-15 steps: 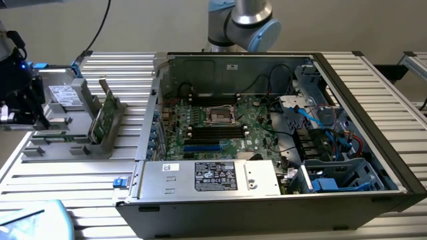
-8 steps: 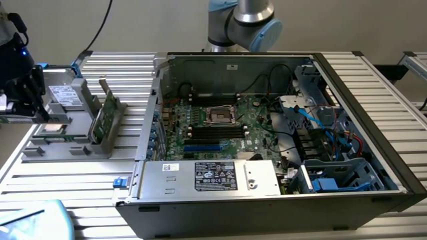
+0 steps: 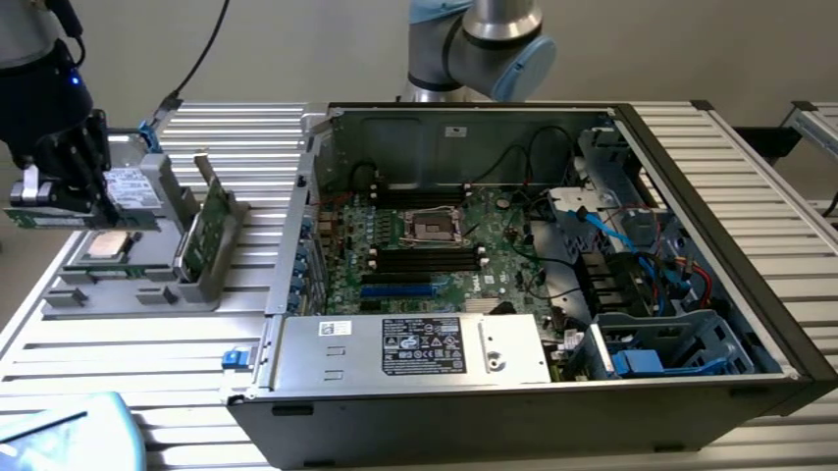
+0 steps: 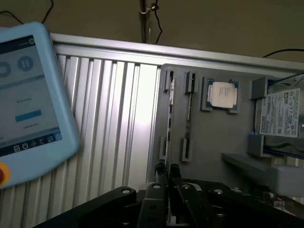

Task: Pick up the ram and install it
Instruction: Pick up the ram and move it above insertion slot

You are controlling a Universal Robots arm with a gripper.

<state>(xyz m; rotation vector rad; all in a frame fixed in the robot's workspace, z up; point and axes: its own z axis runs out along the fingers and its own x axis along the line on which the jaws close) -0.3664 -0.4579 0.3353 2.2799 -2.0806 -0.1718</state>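
My gripper (image 3: 63, 199) hangs above the grey parts tray (image 3: 118, 291) at the exterior view's left, well away from the open computer case (image 3: 733, 235). Its fingers are shut on the ram (image 3: 37, 218), a slim dark green stick held level well above the tray. In the wrist view the fingertips (image 4: 174, 176) stand close together with a thin edge between them, and the tray (image 4: 209, 142) lies below. The motherboard (image 3: 452, 245) lies flat inside the case, with long black memory slots (image 3: 426, 258) beside the processor socket (image 3: 430, 226).
On the tray stand an upright bright-green card (image 3: 199, 235), a square silver processor chip (image 4: 223, 94) and a hard drive (image 4: 284, 114). A pale blue teach pendant (image 4: 28, 104) lies on the slatted table. A power supply (image 3: 419, 348) and the case wall (image 3: 290, 235) border the motherboard.
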